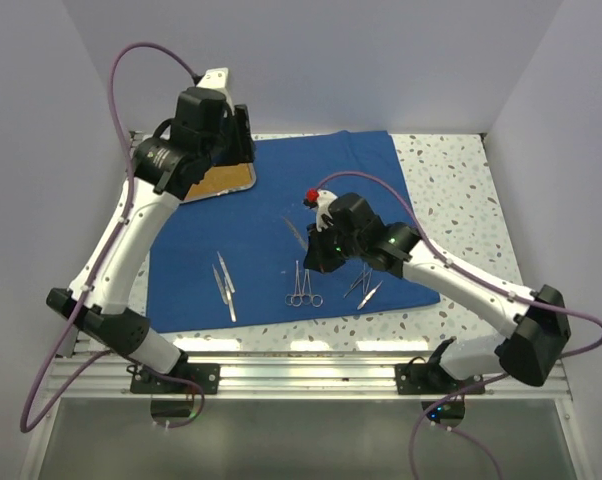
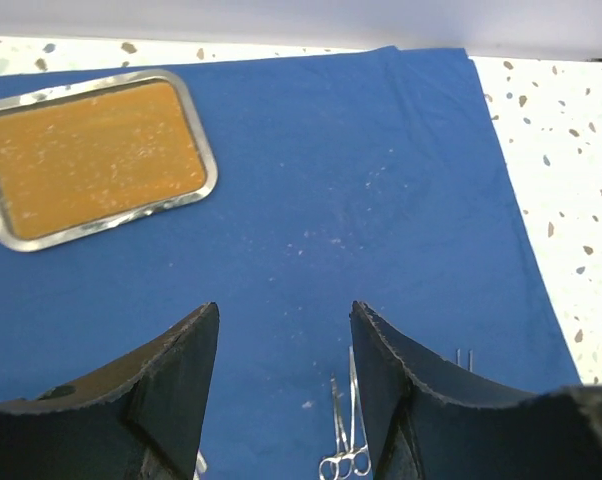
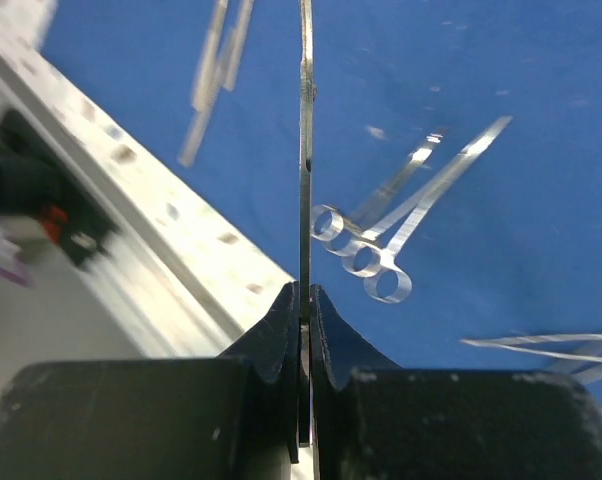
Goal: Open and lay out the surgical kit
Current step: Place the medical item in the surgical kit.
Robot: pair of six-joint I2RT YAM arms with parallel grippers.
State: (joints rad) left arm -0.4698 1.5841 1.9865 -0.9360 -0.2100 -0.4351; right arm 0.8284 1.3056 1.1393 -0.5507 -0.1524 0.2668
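Observation:
The royal-blue cloth (image 1: 321, 180) lies spread flat on the table. The steel tray (image 1: 221, 182) with its orange-brown inside sits empty on the cloth's far left corner; it also shows in the left wrist view (image 2: 91, 155). My left gripper (image 1: 233, 140) (image 2: 284, 310) hangs open and empty above the cloth beside the tray. My right gripper (image 1: 316, 250) (image 3: 303, 290) is shut on a thin silvery instrument (image 3: 305, 120), seen edge-on, held above the cloth. Ring-handled clamps (image 1: 303, 285) (image 3: 371, 255) lie near the cloth's front edge. More thin instruments lie at the left (image 1: 224, 280) and right (image 1: 363, 285).
The speckled white tabletop (image 1: 451, 180) shows to the right of the cloth. A metal rail (image 1: 311, 375) runs along the near edge and also shows in the right wrist view (image 3: 131, 200). White walls close in the back and sides.

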